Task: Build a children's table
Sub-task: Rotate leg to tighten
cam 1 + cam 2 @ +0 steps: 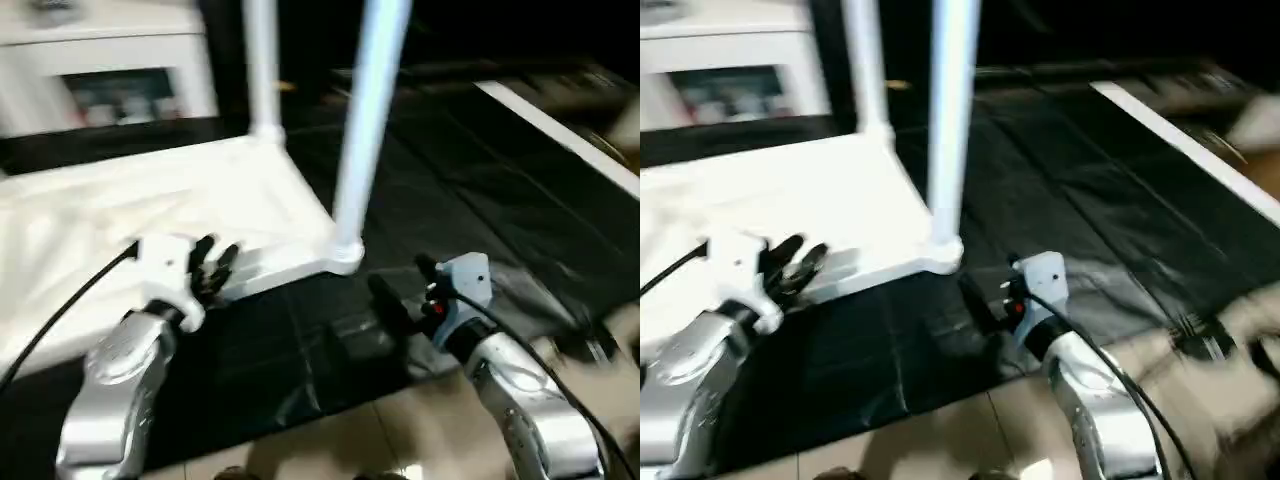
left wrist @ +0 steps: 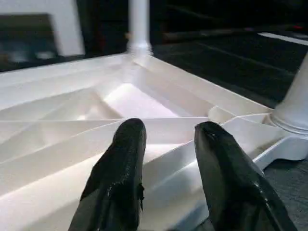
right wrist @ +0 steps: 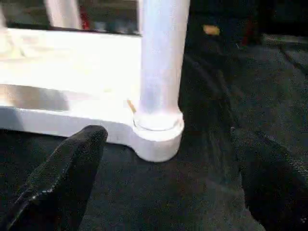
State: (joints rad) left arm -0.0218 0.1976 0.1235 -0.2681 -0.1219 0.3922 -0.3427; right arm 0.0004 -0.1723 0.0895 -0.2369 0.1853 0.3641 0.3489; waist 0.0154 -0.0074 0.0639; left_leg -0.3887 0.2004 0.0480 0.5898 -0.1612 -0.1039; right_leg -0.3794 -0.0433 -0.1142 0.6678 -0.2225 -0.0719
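Note:
The children's table top (image 1: pixel 110 220) lies upside down on a black mat, its ribbed underside (image 2: pixel 120 103) facing up. Two white legs stand upright in its right-hand corner sockets: one at the near corner (image 1: pixel 368 120), one at the far corner (image 1: pixel 262 70). My left gripper (image 1: pixel 215 265) hovers at the top's near edge, its fingers (image 2: pixel 122 168) apart with nothing between them. My right gripper (image 1: pixel 405 285) is wide open low over the mat, just right of the near leg's socket (image 3: pixel 156 132), and holds nothing.
The black mat (image 1: pixel 470 170) spreads out to the right of the table. A white cabinet with glass doors (image 1: pixel 110 80) stands at the back left. A long white strip (image 1: pixel 560 130) runs along the mat's right side. Tiled floor (image 1: pixel 350 440) lies nearest to me.

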